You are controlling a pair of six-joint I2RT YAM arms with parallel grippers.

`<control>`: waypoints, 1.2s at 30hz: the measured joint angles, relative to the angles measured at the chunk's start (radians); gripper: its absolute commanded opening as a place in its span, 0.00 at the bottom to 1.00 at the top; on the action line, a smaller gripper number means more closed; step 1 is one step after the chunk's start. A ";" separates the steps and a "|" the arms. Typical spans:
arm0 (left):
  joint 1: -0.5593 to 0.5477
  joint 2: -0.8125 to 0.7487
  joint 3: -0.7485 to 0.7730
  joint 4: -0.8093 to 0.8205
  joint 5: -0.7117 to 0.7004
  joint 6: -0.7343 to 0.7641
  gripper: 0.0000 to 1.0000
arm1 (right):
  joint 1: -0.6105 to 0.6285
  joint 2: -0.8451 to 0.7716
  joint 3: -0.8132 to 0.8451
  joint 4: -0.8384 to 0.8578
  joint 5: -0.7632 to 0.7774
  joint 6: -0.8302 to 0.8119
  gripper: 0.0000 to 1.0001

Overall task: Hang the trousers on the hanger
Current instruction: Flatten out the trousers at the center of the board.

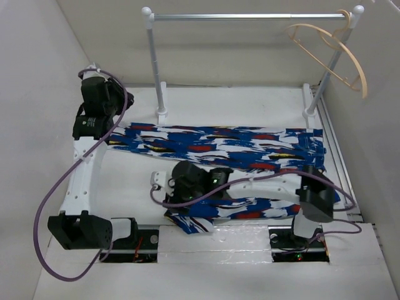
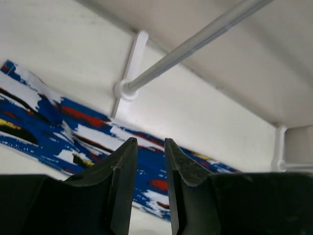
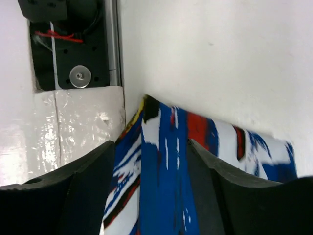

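The trousers [image 1: 250, 144] lie flat on the white surface [image 1: 250, 103]. One leg runs from the left side to the right edge, and the other leg lies closer to the near edge. The hanger [image 1: 356, 60] hangs on the right end of the silver rail [image 1: 250, 17], up by the far right corner, well away from the trousers. The right claw [image 3: 150, 143] is spread wide over the end of the near leg. The left claw [image 2: 148, 143] is only a little bit apart and has nothing in it.
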 measured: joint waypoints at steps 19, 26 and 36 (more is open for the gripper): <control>0.041 -0.072 0.086 -0.053 0.043 0.003 0.34 | 0.053 0.473 0.357 -0.217 0.066 -0.167 0.40; 0.041 -0.082 0.071 -0.054 0.041 0.006 0.33 | 0.042 0.454 0.384 -0.262 0.064 -0.182 0.00; -0.025 0.006 0.144 -0.109 -0.033 0.075 0.33 | -0.196 -0.314 0.138 -0.123 0.138 -0.101 0.00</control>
